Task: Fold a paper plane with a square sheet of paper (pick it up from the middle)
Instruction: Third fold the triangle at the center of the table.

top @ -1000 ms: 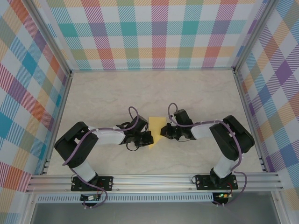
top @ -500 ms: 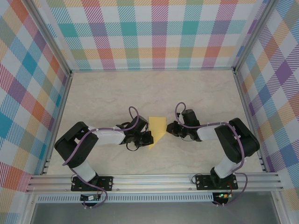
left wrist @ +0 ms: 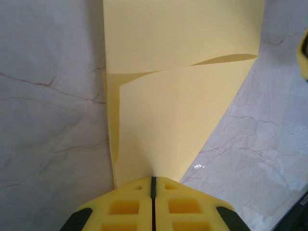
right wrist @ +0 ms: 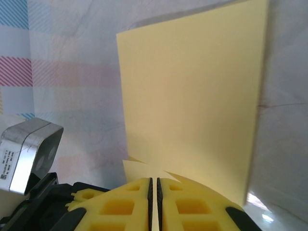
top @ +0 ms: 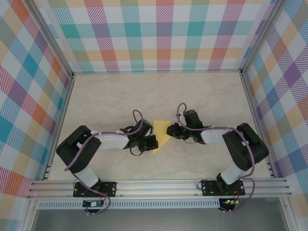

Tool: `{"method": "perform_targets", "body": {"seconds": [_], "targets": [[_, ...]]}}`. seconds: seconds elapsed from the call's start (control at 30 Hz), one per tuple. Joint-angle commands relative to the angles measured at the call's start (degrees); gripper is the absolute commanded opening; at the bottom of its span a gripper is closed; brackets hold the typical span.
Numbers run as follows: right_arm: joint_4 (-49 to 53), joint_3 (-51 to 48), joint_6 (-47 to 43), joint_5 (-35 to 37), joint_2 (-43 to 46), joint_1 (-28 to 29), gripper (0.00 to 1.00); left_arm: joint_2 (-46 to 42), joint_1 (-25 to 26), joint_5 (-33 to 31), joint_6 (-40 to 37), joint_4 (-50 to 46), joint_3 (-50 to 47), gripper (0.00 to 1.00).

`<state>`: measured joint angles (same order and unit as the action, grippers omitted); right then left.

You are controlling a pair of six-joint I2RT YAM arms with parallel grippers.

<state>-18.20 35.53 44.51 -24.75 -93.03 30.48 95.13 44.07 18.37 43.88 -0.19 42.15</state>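
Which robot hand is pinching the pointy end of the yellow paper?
The left gripper; the paper narrows to its fingers. The right gripper pinches its wide right edge.

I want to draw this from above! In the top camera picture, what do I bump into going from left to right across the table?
First the left arm's black elbow → left gripper → yellow sheet of paper → right gripper → right arm's black elbow.

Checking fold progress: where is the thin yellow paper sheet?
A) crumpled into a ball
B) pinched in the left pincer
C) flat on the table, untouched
B: the left pincer is shut on the thin yellow paper sheet, which is doubled over.
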Motion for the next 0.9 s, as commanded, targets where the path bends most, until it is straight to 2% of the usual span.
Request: {"method": "perform_targets", "body": {"seconds": [0.0,0.4,0.63,0.87], "targets": [[0.81,1.68,0.03,-2.03,-2.8,1.1,0.12,2.43,-0.33,-4.26,-1.19,-8.86,-2.12,0.07],[2.13,-1.81,-0.4,7.81,-3.94,-0.16,0.11,2.08,-0.28,-4.07,-1.34,-8.87,-2.39,0.07],[2.37,-1.33,-0.87,7.41,-0.09,-2.28,0.12,2.05,-0.3,-3.74,-1.82,-8.91,-2.34,0.07],[1.53,0.0,-0.11,0.58,2.15,0.09,0.15,2.07,-0.23,-3.26,-1.78,-7.91,-2.46,0.07]]}}
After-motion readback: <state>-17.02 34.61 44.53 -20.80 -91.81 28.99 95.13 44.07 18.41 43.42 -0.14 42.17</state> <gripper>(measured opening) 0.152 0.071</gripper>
